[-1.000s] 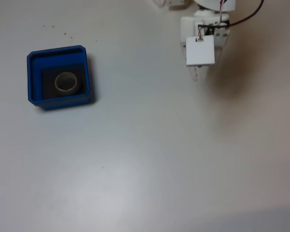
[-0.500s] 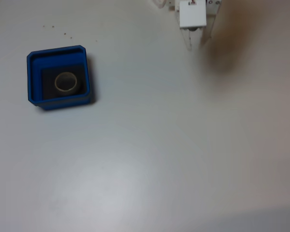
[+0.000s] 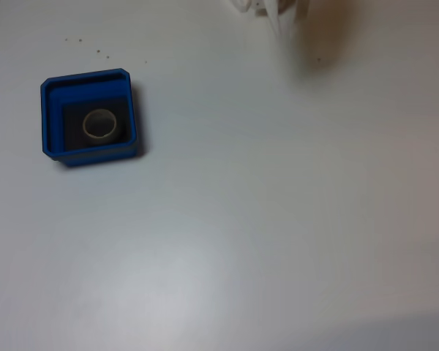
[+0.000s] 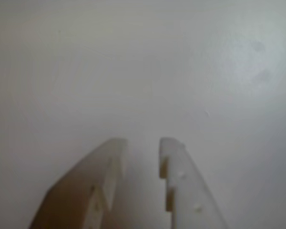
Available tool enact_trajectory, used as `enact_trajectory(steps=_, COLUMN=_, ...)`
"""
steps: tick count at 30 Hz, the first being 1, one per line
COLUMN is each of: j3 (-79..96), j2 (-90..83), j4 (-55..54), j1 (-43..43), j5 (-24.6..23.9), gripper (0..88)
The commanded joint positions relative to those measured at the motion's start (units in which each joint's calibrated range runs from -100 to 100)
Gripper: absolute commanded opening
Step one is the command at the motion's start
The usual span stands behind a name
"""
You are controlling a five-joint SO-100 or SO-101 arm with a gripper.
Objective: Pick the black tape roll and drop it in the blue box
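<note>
black tape roll point(image 3: 100, 125): lies flat on the dark floor inside the blue box point(image 3: 88, 78), pale core facing up | blue box: sits on the white worktop point(image 3: 241, 219) | claw point(image 4: 142, 143): far from the blue box, over bare worktop, fingers slightly apart with a narrow gap, nothing between them

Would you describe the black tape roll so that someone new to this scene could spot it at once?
In the fixed view, find the blue box on the left of the pale table. The black tape roll lies flat on its dark floor, a small ring whose pale beige core stands out against the black.
</note>
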Motion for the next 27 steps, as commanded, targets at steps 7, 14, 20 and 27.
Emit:
enact_trajectory(steps=7, j3=12.4, j2=-21.1, j4=-0.6, j1=0.0, j5=0.2, gripper=0.6)
enact_trajectory(steps=14, j3=20.5, j2=-32.3, j4=-0.6, j1=0.0, j5=0.2, gripper=0.6)
enact_trajectory(steps=20, j3=28.3, j2=-36.3, j4=-0.6, j1=0.0, j5=0.2, gripper=0.6)
enact_trajectory(steps=27, j3=34.1, j2=-36.3, j4=-0.7, j1=0.0, j5=0.3, gripper=0.6)
